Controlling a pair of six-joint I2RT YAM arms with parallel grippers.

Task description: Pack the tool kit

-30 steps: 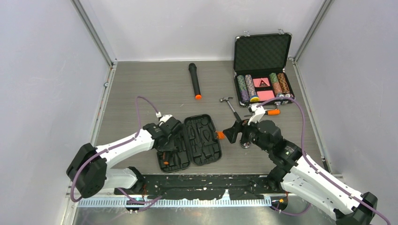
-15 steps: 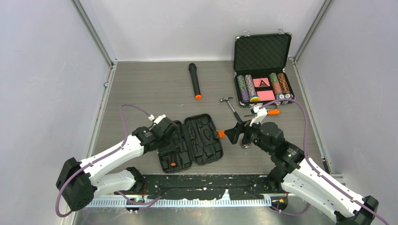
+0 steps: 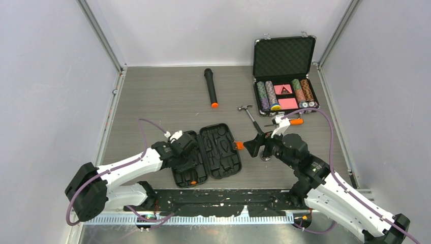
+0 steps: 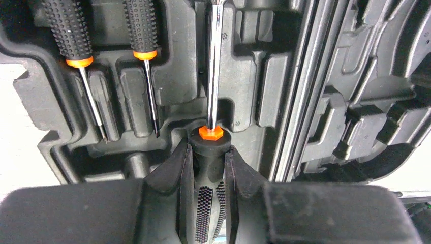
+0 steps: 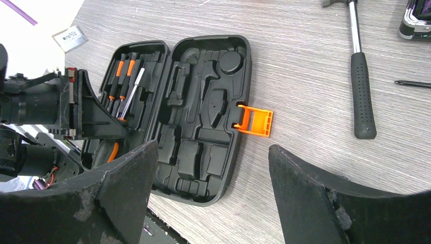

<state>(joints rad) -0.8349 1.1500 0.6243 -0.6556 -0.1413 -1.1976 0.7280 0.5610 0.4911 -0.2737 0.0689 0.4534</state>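
Observation:
The tool kit (image 3: 219,151) lies open and flat near the table's front, its orange latch (image 3: 238,146) pointing right. My left gripper (image 4: 206,152) is shut on the black handle of a screwdriver (image 4: 213,76), and its steel shaft lies along a slot in the kit's left half (image 4: 254,76). Two small screwdrivers (image 4: 144,30) sit in slots beside it. My right gripper (image 5: 212,151) hovers open and holds nothing, just right of the kit (image 5: 198,112). The hammer (image 3: 249,116) lies on the table beyond it.
A black microphone (image 3: 210,87) with an orange end lies at the back centre. An open metal-edged case of poker chips (image 3: 284,76) stands at the back right. An orange-handled screwdriver (image 3: 295,122) lies in front of that case, near the hammer.
My left gripper has shifted nearer and a little right over the kit's left half, still holding the screwdriver. The right arm has barely moved.

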